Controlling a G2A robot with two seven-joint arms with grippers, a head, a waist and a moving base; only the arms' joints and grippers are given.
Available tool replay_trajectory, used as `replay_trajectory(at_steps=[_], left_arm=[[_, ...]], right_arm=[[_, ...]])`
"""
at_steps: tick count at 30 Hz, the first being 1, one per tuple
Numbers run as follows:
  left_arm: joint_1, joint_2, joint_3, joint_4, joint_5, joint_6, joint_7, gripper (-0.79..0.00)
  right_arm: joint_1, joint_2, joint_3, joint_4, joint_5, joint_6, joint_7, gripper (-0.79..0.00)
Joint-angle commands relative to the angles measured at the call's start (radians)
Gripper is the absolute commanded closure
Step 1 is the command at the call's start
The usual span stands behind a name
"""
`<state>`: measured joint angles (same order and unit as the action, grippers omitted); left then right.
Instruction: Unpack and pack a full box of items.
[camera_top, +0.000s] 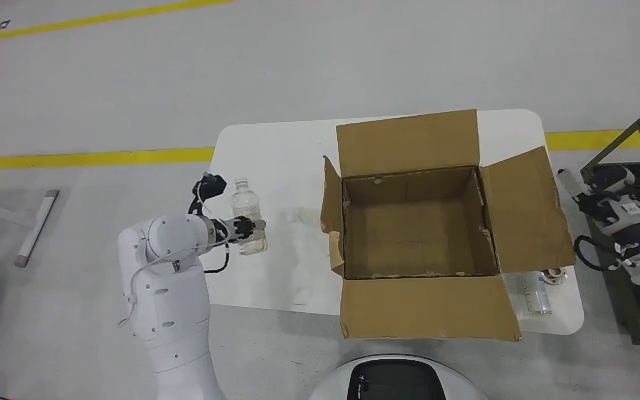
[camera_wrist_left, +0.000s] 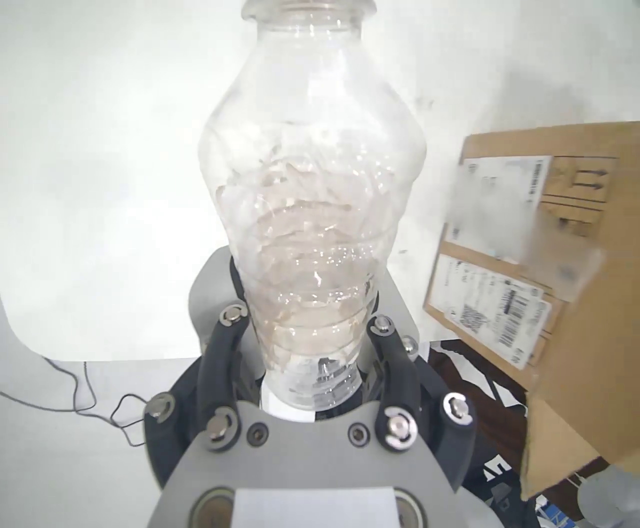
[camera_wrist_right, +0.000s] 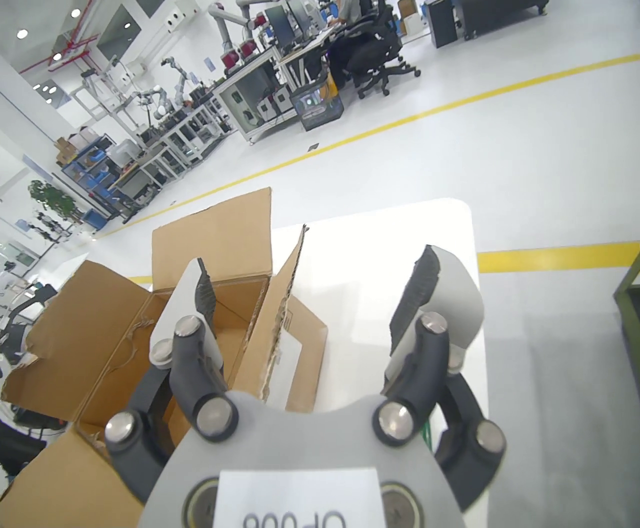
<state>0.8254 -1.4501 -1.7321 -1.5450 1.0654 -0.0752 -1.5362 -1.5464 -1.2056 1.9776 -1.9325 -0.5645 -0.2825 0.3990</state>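
Clamping a clear bottle (camera_wrist_left: 312, 200) near its base in the left end effector (camera_wrist_left: 306, 325), above the counter (camera_top: 285, 160) well apart from the open, empty-looking box (camera_top: 405, 145), likely for setting down as unpacked; holding the right end effector (camera_wrist_right: 315, 270) spread wide near the box, empty

A robotics lab in a big industrial hall, by the look of it; smooth pale floor (camera_wrist_right: 525, 150) striped with yellow lines (camera_wrist_right: 450, 106); far side lined with benches (camera_wrist_right: 250, 100) carrying small robot arms (camera_wrist_right: 235, 25), monitors (camera_wrist_right: 280, 25) and gear; office chairs (camera_wrist_right: 380, 60) drawn up to them; racks of blue bins (camera_wrist_right: 85, 165) by the wall; a potted plant (camera_wrist_right: 47, 200); round lights (camera_wrist_right: 22, 34) in a high ceiling with exposed pipes (camera_wrist_right: 70, 45); out on the open floor, a white table (camera_top: 270, 150) with a box (camera_top: 410, 225)
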Motion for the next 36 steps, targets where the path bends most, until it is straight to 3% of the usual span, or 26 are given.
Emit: replay_trajectory(at_steps=[1,5,11,17,25,36], left_arm=[[-0.008,0.003,0.003,-0.018,-0.022,0.027,0.006,0.0],[-0.04,0.007,0.018,-0.015,-0.069,0.076,0.037,0.0],[-0.069,0.02,0.026,-0.031,-0.094,0.088,0.049,0.0],[-0.114,0.039,-0.017,-0.043,-0.117,0.143,0.043,0.0],[-0.145,0.06,-0.022,-0.093,-0.174,0.161,0.003,0.0],[-0.159,0.098,0.06,-0.18,-0.369,0.181,0.0,0.0]], right_arm=[[-0.006,0.0,-0.015,0.006,-0.006,0.01,0.01,-0.271],[-0.02,-0.002,-0.062,0.008,-0.001,0.019,0.004,0.0],[-0.038,-0.009,-0.131,0.015,0.061,0.026,-0.042,0.0],[-0.056,-0.017,-0.212,-0.017,0.075,0.064,-0.079,0.0],[-0.046,-0.03,-0.338,-0.038,0.046,0.167,-0.139,0.0],[-0.033,-0.044,-0.422,-0.043,0.004,0.32,-0.235,0.0]])
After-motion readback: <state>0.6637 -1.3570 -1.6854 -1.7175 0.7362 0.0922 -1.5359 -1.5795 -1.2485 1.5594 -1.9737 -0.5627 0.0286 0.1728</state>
